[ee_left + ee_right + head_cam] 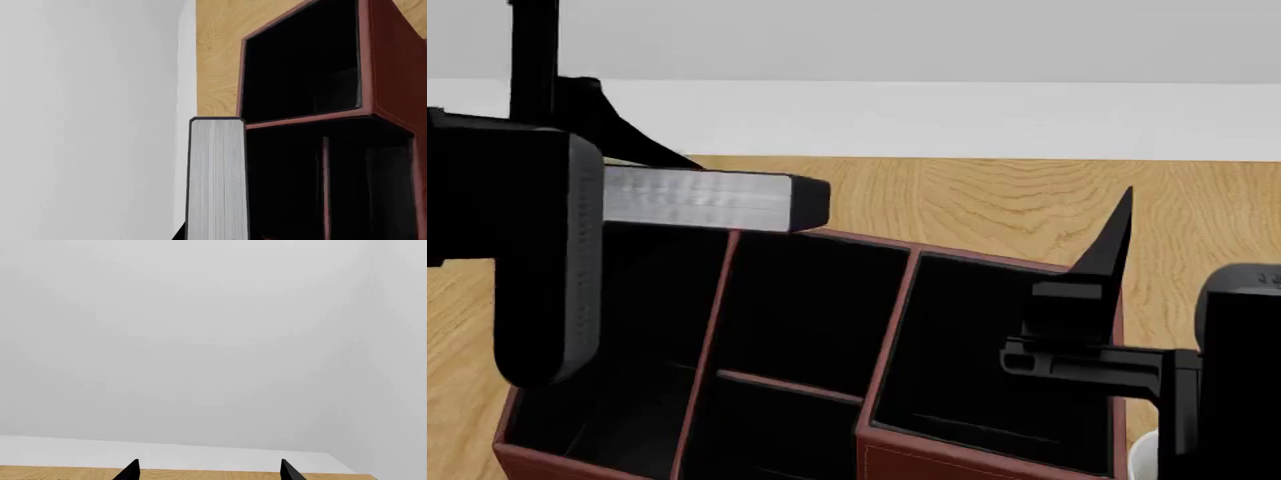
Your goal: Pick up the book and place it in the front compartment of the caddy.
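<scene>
My left gripper [614,195] is shut on the book [714,200] and holds it level above the caddy's back left corner. The book's white page edges face the head camera. In the left wrist view the book [217,180] stands out just beside the caddy's red-brown rim [307,119]. The caddy [888,300] is a red-brown box with a black inside, split by dividers into several compartments. My right gripper [209,471] is open and empty. In the head view it [1101,290] hovers over the caddy's right side with one finger pointing up.
The caddy stands on a wooden table [988,205] with a white wall behind it. A bit of a white mug [1141,455] shows at the bottom right, beside the caddy. The right wrist view faces the wall and the table's far edge [207,474].
</scene>
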Robot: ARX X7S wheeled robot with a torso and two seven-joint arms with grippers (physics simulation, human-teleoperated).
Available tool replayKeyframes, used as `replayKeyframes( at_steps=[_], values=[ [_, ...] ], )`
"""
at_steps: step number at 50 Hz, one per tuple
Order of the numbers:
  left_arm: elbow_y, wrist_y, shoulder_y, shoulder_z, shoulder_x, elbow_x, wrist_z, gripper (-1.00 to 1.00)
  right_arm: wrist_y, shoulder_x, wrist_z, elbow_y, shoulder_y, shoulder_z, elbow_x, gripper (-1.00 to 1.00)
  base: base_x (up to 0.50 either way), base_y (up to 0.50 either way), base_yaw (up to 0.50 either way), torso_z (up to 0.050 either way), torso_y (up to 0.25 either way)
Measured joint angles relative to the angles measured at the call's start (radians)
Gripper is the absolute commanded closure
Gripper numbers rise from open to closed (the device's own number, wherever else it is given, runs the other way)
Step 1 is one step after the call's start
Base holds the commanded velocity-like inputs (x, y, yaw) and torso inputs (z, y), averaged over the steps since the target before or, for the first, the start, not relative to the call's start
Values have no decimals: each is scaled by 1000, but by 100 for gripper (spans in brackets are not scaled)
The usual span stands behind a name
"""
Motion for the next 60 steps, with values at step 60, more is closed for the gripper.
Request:
replayKeyframes(
  at_steps=[60],
  values=[
    [-284,266,119,67,140,112,91,100,15,7,45,5,40,-37,41,-100,0,0,0,0,1]
  ],
)
